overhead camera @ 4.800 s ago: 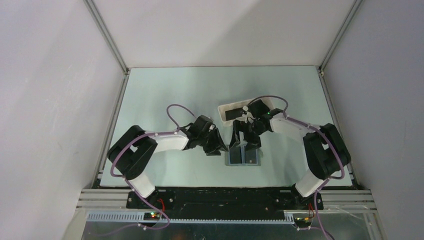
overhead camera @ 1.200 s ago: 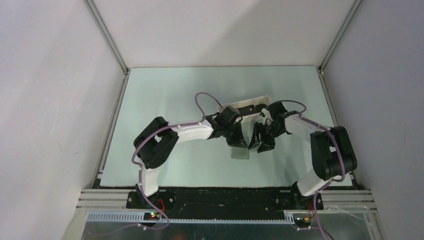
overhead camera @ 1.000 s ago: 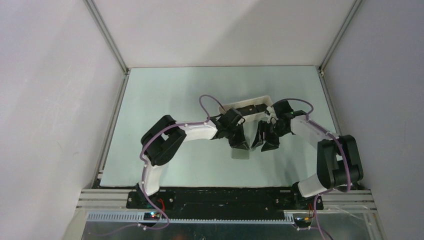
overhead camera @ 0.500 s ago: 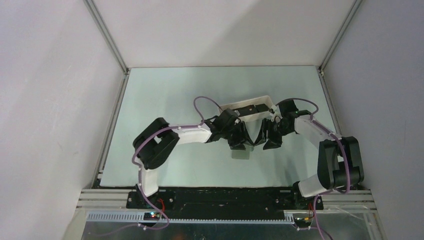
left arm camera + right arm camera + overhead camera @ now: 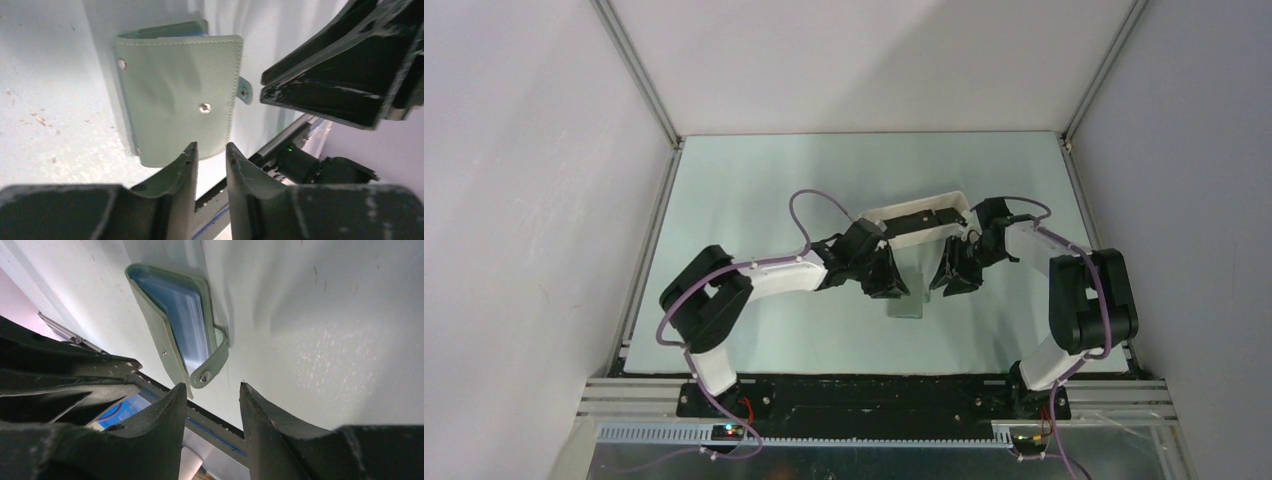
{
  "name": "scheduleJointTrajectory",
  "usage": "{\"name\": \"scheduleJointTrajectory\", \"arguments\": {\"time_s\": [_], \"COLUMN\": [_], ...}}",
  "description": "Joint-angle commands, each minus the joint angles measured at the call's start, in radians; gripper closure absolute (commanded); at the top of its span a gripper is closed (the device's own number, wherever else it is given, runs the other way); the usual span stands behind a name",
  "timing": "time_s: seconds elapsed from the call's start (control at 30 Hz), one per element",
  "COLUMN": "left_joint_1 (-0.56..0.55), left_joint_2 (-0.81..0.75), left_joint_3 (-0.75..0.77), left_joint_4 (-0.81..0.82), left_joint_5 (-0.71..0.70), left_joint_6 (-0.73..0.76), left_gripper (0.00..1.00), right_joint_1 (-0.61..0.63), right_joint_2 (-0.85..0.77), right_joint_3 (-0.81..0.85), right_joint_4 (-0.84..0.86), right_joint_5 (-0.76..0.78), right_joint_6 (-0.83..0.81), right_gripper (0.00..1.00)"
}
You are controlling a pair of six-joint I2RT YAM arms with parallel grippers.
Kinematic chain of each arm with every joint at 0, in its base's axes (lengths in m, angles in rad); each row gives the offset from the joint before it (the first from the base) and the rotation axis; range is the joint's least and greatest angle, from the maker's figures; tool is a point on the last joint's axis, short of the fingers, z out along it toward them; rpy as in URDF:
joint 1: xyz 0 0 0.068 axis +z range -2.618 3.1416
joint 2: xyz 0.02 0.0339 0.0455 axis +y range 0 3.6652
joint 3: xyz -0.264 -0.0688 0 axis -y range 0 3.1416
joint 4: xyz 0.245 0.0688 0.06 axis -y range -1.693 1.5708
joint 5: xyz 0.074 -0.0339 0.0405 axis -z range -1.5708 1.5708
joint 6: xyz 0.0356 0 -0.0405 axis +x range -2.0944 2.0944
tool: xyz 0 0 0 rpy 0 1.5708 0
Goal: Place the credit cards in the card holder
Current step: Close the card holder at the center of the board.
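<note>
Grey-green folding card holder (image 5: 906,305) lies folded on pale tabletop (image 5: 754,190), centre of top view, snap tab loose, blue-grey inside showing at the edge. Left jaws just upper left of it: narrow gap, empty. Right jaws just upper right: apart, empty. Dark flat credit card (image 5: 919,217) sits in long white tray (image 5: 914,234) above.

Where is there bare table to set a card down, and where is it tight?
Bare: the table left of and beyond the left arm, and the far strip between the white tray and the back wall. Crowded: the centre, where the left end effector and right end effector flank the card holder nearer than the tray.
</note>
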State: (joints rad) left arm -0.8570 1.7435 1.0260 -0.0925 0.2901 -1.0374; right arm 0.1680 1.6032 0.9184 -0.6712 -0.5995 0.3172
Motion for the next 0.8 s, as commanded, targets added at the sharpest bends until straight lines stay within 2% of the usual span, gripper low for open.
{"name": "scheduleJointTrajectory", "arguments": {"time_s": [0.0, 0.03, 0.1, 0.23, 0.53, 0.73, 0.77], "left_joint_1": [0.005, 0.005, 0.005, 0.004, 0.004, 0.002, 0.001], "left_joint_2": [0.059, 0.08, 0.108, 0.154, 0.2, 0.212, 0.212], "left_joint_3": [0.042, 0.054, 0.071, 0.093, 0.084, 0.084, 0.083], "left_joint_4": [-0.035, -0.036, -0.037, -0.039, -0.04, -0.039, -0.041], "left_joint_5": [-0.018, -0.021, -0.021, -0.011, -0.012, 0.001, 0.001], "left_joint_6": [0.054, 0.056, 0.058, 0.058, 0.047, 0.049, 0.05], "left_gripper": [0.74, 0.81, 0.89, 0.99, 1.0, 1.0, 1.0], "right_joint_1": [0.018, 0.027, 0.041, 0.077, 0.168, 0.194, 0.195], "right_joint_2": [0.039, 0.048, 0.055, 0.074, 0.085, 0.075, 0.075], "right_joint_3": [0.077, 0.089, 0.099, 0.113, 0.137, 0.143, 0.145], "right_joint_4": [-0.008, -0.011, -0.013, -0.023, -0.071, -0.058, -0.054], "right_joint_5": [-0.006, -0.006, 0.0, 0.023, 0.201, 0.189, 0.183], "right_joint_6": [-0.018, -0.017, -0.012, -0.009, -0.02, -0.008, -0.005], "right_gripper": [0.53, 0.54, 0.54, 0.54, 0.6, 0.88, 0.89]}}
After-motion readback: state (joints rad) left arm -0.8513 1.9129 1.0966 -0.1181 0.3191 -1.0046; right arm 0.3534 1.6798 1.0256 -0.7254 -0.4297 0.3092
